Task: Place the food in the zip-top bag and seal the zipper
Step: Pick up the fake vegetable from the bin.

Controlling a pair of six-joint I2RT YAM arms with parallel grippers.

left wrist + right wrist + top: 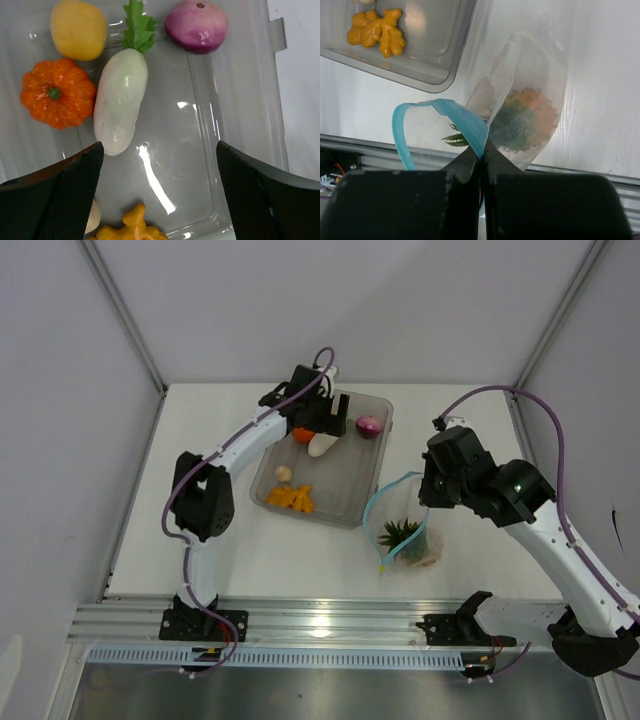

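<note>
My left gripper [157, 170] is open and empty, hovering over the tray [240, 100] above bare floor between the white radish [121, 100] and the orange bits [131, 227]. The pumpkin [57, 92], lemon [78, 29] and purple onion [196, 25] lie around the radish, and a beige bit [95, 217] shows by the left finger. My right gripper [482, 152] is shut on the light blue zipper [462, 120] and holds the clear bag [530, 100] mouth open. A green sprig [457, 139] and something orange [535, 107] sit inside the bag.
The rigid clear tray [345, 505] lies at the table's middle, and the bag [405, 535] stands just right of its near corner. A metal rail [320, 620] runs along the near edge. White walls enclose the table on three sides.
</note>
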